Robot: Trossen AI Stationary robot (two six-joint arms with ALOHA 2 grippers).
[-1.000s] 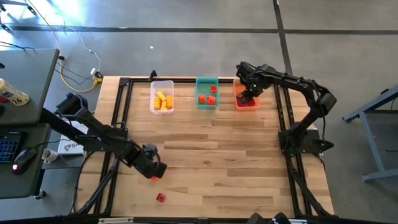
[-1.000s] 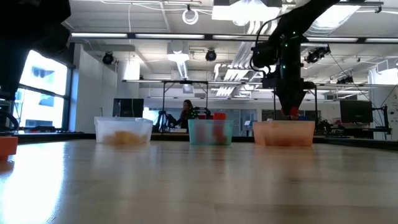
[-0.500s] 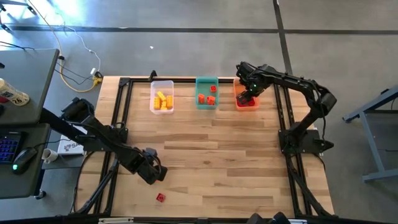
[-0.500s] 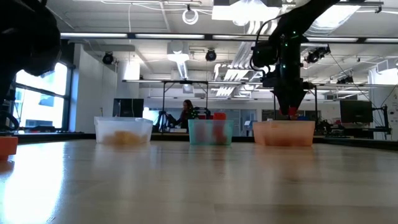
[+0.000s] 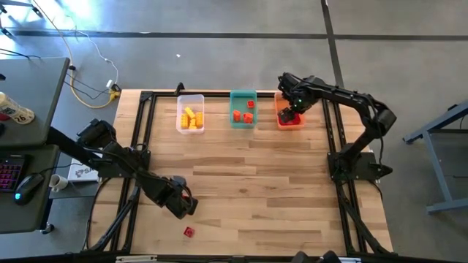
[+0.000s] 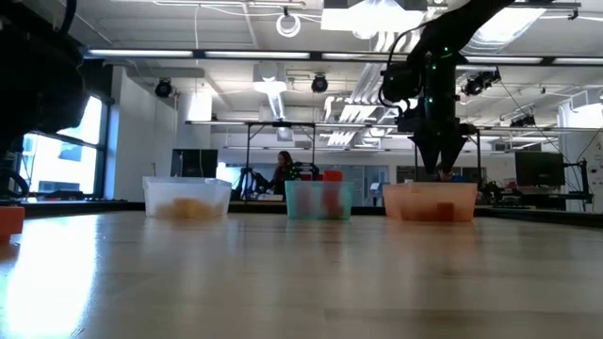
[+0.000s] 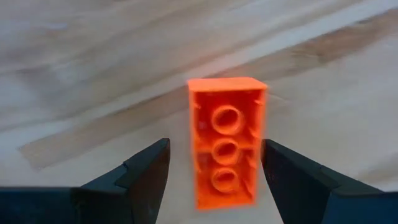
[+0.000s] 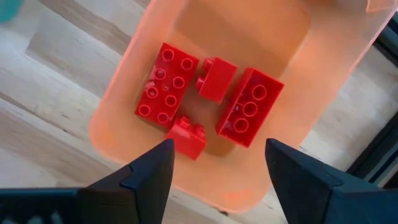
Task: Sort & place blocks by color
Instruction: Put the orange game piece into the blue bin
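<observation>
My left claw (image 7: 214, 180) hangs spread over an orange block (image 7: 226, 148) lying hollow side up near the tabletop's (image 5: 270, 183) front edge, bare wood all round. My right claw (image 8: 217, 174) hovers spread above the orange bin (image 8: 249, 37) holding four red blocks (image 8: 163, 87). I can read no writing on the tabletop.

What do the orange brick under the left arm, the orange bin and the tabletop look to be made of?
Orange brick: moulded plastic, smooth and slightly glossy; it lies underside up, showing hollow tubes inside thin walls.
Orange bin: thin translucent plastic, probably; the wood grain shows faintly through its wall.
Tabletop: light wood planks, likely a butcher-block style; visible grain and strip seams, with a soft sheen in the low view.
</observation>
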